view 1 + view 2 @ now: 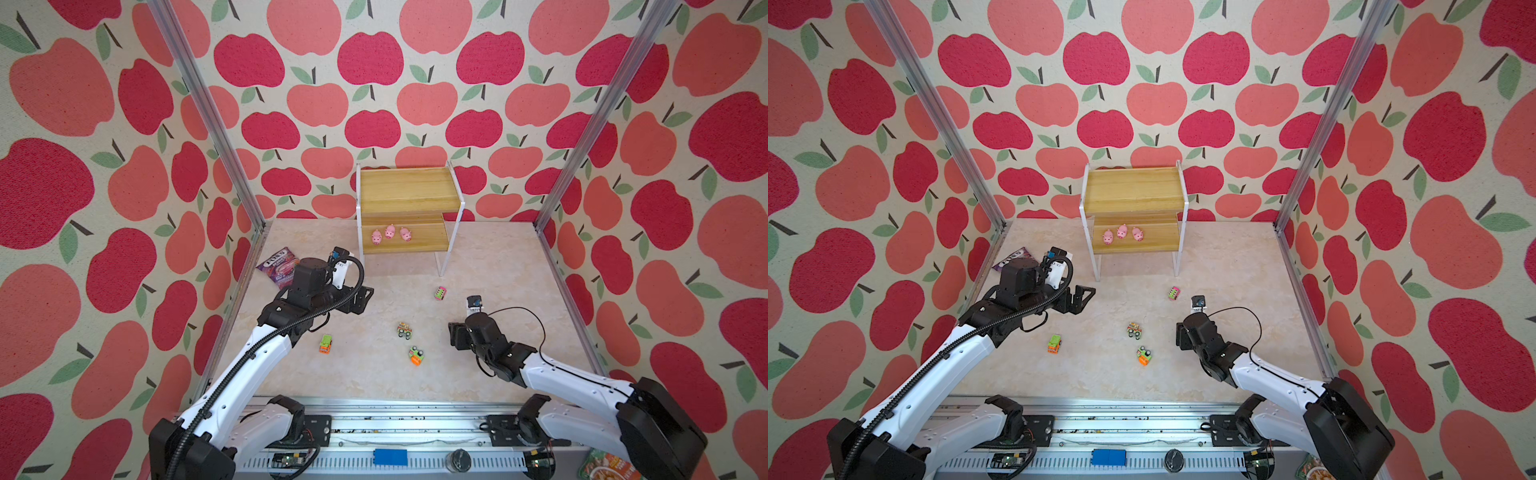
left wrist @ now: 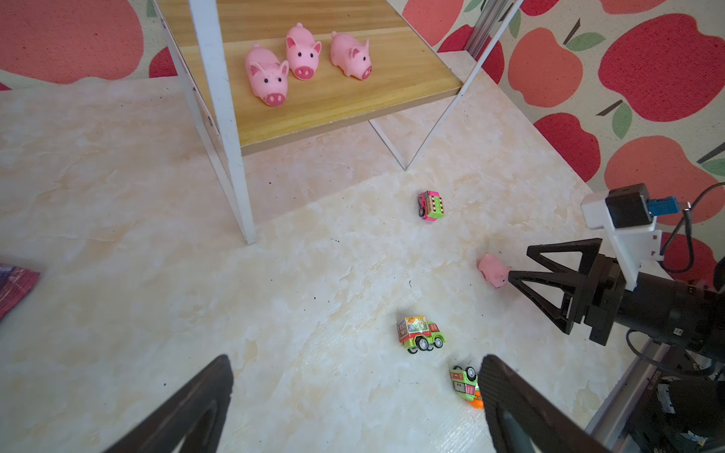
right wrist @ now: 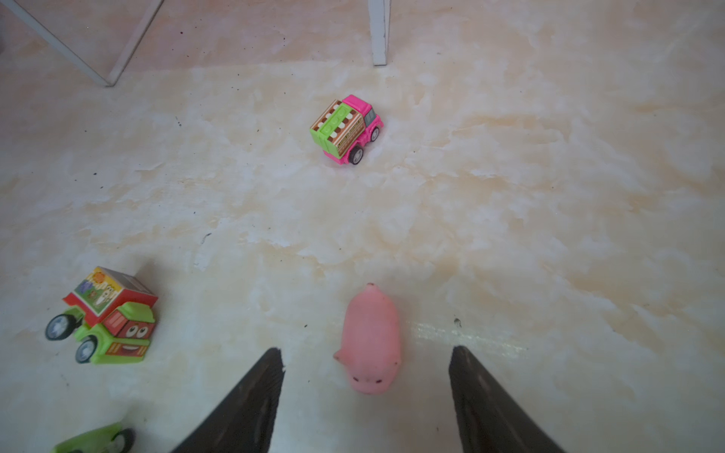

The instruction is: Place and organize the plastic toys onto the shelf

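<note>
Your right end effector (image 2: 518, 262) stands spread low over the desk (image 3: 549, 196). The fourth pig (image 3: 370, 337) lies between its fingers, snout toward the wrist camera, with a gap showing on either flank. Treat that pig as light, rounded and smooth, and likely a little squashy, though the surface is too blurred to be sure. It could squirt out of a hard pinch, so take it across the thick middle of the body, not at the snout or rump, and close gently. The three other pigs (image 1: 389, 233) sit side by side on the lower board of the shelf (image 1: 409, 189). Your left end effector (image 2: 355, 361) hangs spread wide and empty. In both top views the right arm hides the fourth pig completely. The overturned vehicle (image 2: 463, 382) is partly behind a left finger, and the right wrist view cuts off a green toy (image 3: 96, 441) at its edge.
</note>
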{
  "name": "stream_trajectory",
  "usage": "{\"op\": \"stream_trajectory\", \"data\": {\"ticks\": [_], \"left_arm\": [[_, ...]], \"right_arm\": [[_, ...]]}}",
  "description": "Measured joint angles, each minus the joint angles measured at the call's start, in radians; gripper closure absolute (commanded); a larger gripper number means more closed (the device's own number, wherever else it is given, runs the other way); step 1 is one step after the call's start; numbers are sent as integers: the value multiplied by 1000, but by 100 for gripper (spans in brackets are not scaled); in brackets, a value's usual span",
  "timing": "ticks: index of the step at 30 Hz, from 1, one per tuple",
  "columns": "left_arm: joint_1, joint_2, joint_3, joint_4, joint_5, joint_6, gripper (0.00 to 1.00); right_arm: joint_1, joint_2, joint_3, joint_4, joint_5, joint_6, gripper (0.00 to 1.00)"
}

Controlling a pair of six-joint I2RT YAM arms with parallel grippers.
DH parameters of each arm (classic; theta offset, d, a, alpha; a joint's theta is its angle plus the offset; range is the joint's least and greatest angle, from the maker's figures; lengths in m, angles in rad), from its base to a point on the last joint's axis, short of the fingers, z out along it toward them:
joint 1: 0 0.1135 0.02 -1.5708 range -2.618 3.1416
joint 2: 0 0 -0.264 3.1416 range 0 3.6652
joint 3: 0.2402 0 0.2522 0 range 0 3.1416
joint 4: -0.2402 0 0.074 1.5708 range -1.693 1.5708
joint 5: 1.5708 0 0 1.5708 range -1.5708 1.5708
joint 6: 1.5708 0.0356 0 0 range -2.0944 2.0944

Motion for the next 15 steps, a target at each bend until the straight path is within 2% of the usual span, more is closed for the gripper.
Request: {"op": "stream_trajectory", "data": {"ticks": [5, 15], "left_arm": [[0, 2, 0, 0, 0, 0, 0], [0, 2, 0, 0, 0, 0, 0]], "right_arm": [[19, 24, -104, 177, 48, -43, 27], [76, 230, -132, 464, 98, -92, 30]]}}
